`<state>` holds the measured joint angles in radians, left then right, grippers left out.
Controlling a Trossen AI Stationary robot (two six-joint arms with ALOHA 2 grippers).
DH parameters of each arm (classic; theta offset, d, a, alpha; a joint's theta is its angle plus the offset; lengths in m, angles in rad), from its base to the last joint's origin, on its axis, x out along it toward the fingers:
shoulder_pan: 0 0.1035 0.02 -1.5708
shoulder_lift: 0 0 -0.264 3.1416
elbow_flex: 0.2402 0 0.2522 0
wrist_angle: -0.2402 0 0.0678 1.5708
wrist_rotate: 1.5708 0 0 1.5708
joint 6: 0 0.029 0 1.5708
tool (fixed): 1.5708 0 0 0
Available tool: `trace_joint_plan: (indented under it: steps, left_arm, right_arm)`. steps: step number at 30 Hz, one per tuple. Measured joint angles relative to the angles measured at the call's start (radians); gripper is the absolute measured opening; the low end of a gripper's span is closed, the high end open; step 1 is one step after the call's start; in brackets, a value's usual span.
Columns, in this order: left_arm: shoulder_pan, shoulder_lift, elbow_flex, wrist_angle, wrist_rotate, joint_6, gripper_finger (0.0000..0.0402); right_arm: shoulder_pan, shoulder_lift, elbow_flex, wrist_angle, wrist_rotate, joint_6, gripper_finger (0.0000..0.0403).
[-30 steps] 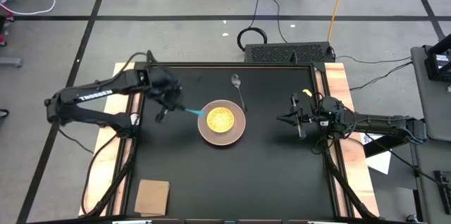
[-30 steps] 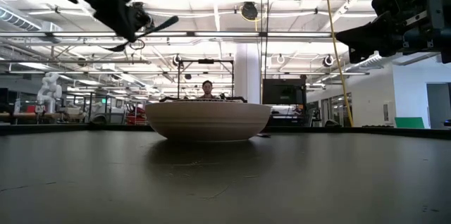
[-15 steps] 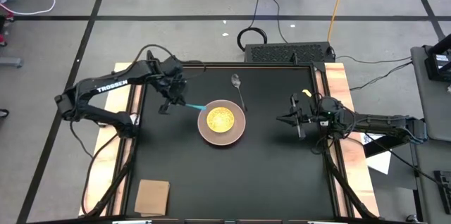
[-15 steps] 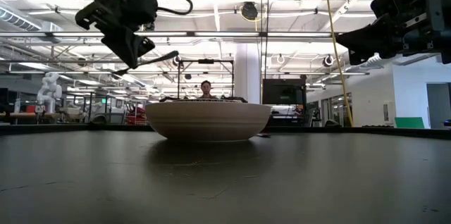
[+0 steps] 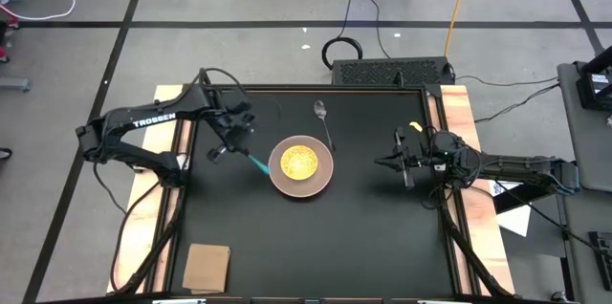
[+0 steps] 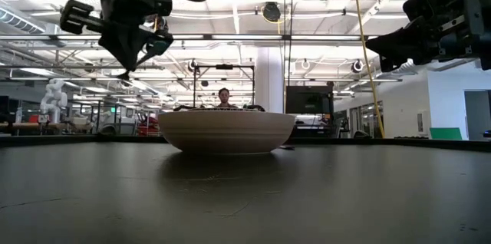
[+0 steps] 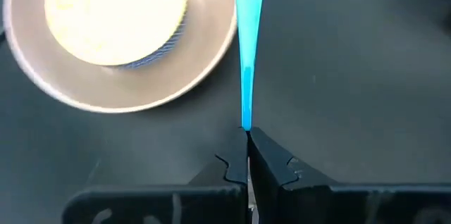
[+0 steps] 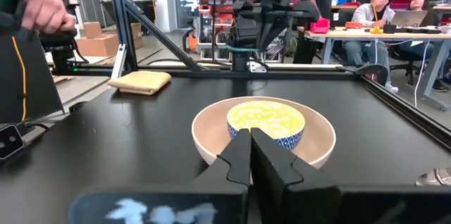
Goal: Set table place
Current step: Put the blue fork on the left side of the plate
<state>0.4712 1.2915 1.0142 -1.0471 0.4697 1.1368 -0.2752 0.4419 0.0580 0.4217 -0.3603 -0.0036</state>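
Table (image 5: 316, 237) is matte black, with pale bare wood strips (image 5: 469, 141) at left and right; spoon (image 5: 322, 118) is shiny metal; plate (image 7: 204, 69) smooth, satin tan; utensil (image 7: 248, 48) glossy blue plastic.

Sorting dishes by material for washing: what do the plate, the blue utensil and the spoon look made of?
Plate: probably matte ceramic or melamine, with an even pinkish-tan, dull surface. Blue utensil: likely plastic, thin, translucent and bright blue, clamped in the left gripper. Spoon: metal, silver and shiny.

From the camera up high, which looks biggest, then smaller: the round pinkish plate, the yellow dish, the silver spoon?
1. Round pinkish-tan plate
2. Round yellow dish
3. Silver metal spoon: longer than the dish is wide, but much thinner.
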Motion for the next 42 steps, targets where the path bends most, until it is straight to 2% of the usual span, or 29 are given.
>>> trace_joint_plan:
  steps: [6, 19, 30, 36, 42]
  left_arm:
    - [-0.029, 0.009, 0.000, -0.006, -0.052, 0.089, 0.0003]
    - [-0.107, 0.137, 0.000, 0.007, -0.166, 0.253, 0.0002]
    - [-0.184, 0.146, 0.000, 0.061, -0.285, 0.394, 0.0002]
    - [-0.200, 0.193, 0.000, 0.065, -0.298, 0.425, 0.0002]
    - [-0.234, 0.244, 0.001, 0.105, -0.332, 0.483, 0.0002]
  right_arm:
    - [0.000, 0.000, 0.000, 0.000, 0.000, 0.000, 0.0000]
    - [0.000, 0.000, 0.000, 0.000, 0.001, 0.018, 0.0000]
    - [0.000, 0.000, 0.000, 0.023, 0.002, 0.026, 0.0000]
    - [0.000, 0.000, 0.000, 0.022, 0.046, 0.034, 0.0000]
    - [0.000, 0.000, 0.000, 0.022, 0.046, 0.034, 0.0000]
